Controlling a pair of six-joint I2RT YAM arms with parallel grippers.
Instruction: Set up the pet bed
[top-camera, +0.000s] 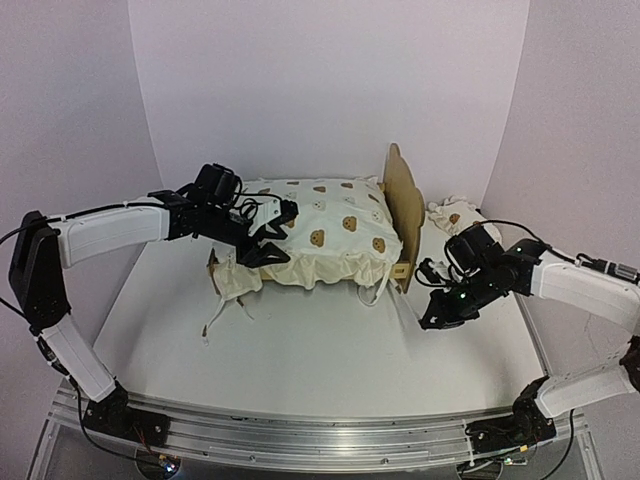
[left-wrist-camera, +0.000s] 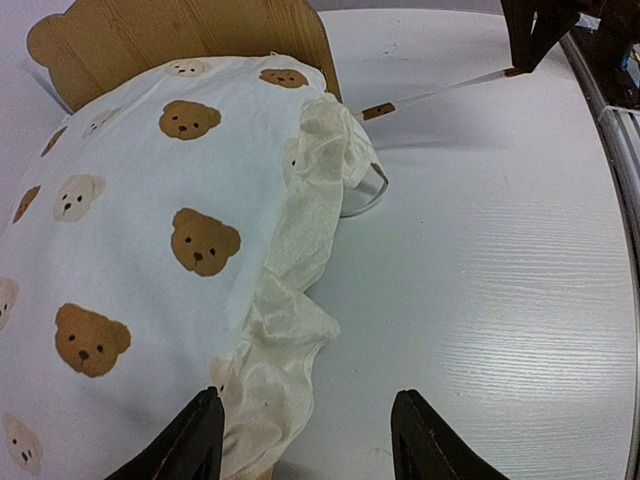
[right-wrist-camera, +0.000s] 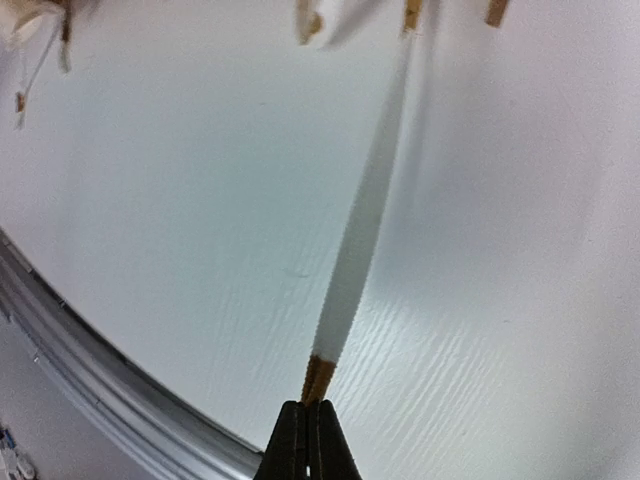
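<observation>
The pet bed stands mid-table, its light-wood headboard (top-camera: 404, 205) upright at the right end. A cream bear-print cushion (top-camera: 320, 235) lies on it and hides the base. My left gripper (top-camera: 268, 235) hovers open over the cushion's frilled near edge (left-wrist-camera: 300, 240), with nothing between its fingers (left-wrist-camera: 205, 425). My right gripper (right-wrist-camera: 307, 430) is shut on the brown tip (right-wrist-camera: 318, 378) of a white tie string (right-wrist-camera: 360, 230). That string runs taut from the bed's near right corner to the gripper (top-camera: 432, 318), low over the table.
A small bear-print pillow (top-camera: 455, 215) lies behind the headboard at the right. Loose tie strings (top-camera: 215, 320) trail off the cushion's left corner onto the white table (top-camera: 320, 350). An aluminium rail (top-camera: 320, 430) runs along the near edge.
</observation>
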